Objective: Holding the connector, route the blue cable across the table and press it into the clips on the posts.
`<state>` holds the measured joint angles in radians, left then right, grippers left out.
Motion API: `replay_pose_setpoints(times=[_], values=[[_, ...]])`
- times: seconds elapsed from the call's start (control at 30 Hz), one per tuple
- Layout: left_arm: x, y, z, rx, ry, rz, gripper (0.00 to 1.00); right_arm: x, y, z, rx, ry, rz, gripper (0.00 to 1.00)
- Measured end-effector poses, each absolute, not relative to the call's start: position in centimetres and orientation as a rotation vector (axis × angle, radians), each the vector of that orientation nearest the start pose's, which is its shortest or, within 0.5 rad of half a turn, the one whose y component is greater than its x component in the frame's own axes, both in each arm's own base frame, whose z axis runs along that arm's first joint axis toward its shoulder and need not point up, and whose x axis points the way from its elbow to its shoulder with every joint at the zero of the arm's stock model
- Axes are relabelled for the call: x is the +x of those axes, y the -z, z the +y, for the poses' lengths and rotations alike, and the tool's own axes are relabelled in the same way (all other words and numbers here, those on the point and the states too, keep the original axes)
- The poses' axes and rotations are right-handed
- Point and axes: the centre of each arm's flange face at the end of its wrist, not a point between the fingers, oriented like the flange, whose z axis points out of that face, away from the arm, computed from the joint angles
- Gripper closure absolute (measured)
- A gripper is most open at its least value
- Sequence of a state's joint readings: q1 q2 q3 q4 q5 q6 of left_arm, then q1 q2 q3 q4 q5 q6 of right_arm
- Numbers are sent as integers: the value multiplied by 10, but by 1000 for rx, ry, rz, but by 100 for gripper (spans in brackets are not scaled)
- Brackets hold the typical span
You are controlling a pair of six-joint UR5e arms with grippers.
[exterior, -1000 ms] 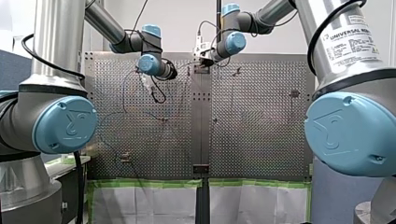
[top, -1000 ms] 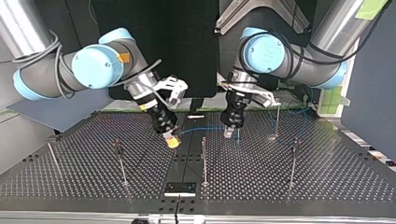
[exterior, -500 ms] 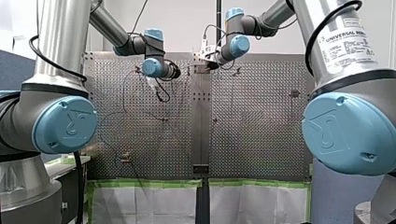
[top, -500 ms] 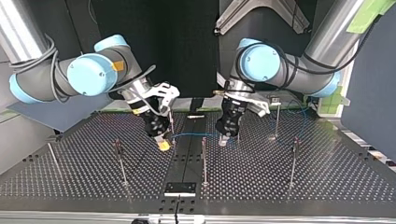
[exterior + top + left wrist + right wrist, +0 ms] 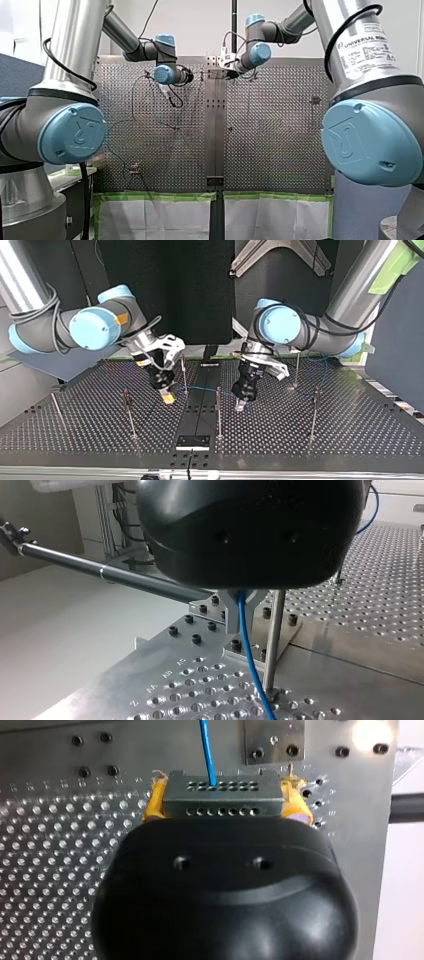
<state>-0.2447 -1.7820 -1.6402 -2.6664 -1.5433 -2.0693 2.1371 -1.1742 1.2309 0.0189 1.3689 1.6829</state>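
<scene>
Here our right tool (image 5: pixel 225 795) clamps the grey connector (image 5: pixel 223 806) between yellow pads (image 5: pixel 152 802). Our left tool (image 5: pixel 241 611) pinches the blue cable (image 5: pixel 247 655), which runs between them above the worktop (image 5: pixel 325 435).

Perforated table (image 5: pixel 350 430) carries thin posts (image 5: pixel 218 415), apparently upright.

The cable (image 5: pixel 207 750) is bright blue. The connector (image 5: pixel 223 800) is grey with two rows of tiny dark holes. The pads (image 5: pixel 154 802) beside the connector are yellow, and the body of my right gripper (image 5: pixel 223 795) is black. The surface (image 5: pixel 350 425) is silver, dotted all over with little round holes. My left arm (image 5: pixel 75 40) is shiny silver with light blue caps. Green tape (image 5: pixel 155 196) lines the surface's edge.
</scene>
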Motion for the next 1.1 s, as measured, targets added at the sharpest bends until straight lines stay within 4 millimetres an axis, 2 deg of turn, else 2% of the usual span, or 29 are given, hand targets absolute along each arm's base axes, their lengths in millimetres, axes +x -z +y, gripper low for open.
replay_pose_setpoints(times=[0.27,0.53,0.73,1.1], values=[[548,-367,-274,-142,622,1444,100,465,-416,-480,-2417,2357,1245,100],[568,-360,-271,-153,610,1454,100,458,-404,-493,-2425,2331,1270,100],[579,-369,-270,-163,605,1441,100,452,-409,-502,-2418,2351,1281,100],[600,-402,-240,-240,534,1421,100,451,-427,-510,-2402,2413,1250,100]])
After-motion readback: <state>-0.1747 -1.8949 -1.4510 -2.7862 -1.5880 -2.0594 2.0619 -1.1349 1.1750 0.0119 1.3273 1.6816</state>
